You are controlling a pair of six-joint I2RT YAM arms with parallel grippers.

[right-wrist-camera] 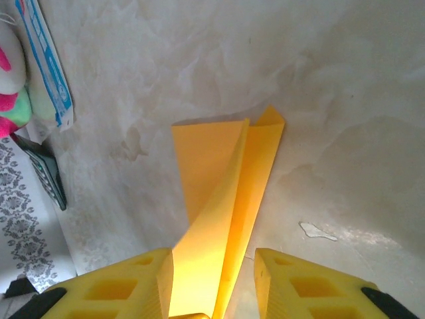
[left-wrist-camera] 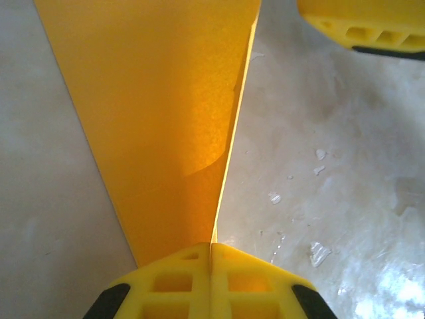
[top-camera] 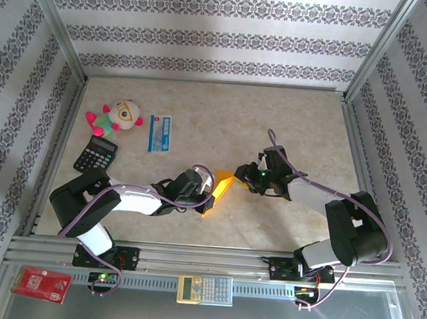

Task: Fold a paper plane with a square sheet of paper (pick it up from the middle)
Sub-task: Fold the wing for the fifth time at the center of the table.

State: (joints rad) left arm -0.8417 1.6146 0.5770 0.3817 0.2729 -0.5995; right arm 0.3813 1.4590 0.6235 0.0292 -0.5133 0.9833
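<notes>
The square sheet of paper (top-camera: 223,184) is orange-yellow and folded lengthwise into a narrow pointed shape, held just above the table's middle. My left gripper (left-wrist-camera: 211,247) is shut on one end of it, and the paper (left-wrist-camera: 166,100) fans away from the closed jaws. From the other side my right gripper (right-wrist-camera: 211,256) straddles the paper (right-wrist-camera: 219,173) with its jaws open. The fold rests against the left finger (right-wrist-camera: 143,279), with a gap to the right finger (right-wrist-camera: 299,279). In the top view the left gripper (top-camera: 206,194) and right gripper (top-camera: 243,174) face each other across the paper.
A black calculator (top-camera: 95,155), a pink-and-green plush toy (top-camera: 117,116) and a blue-and-white packet (top-camera: 161,134) lie at the far left. A beige calculator (top-camera: 204,289) and a red packet (top-camera: 41,284) sit on the near rail. Patterned walls enclose the table.
</notes>
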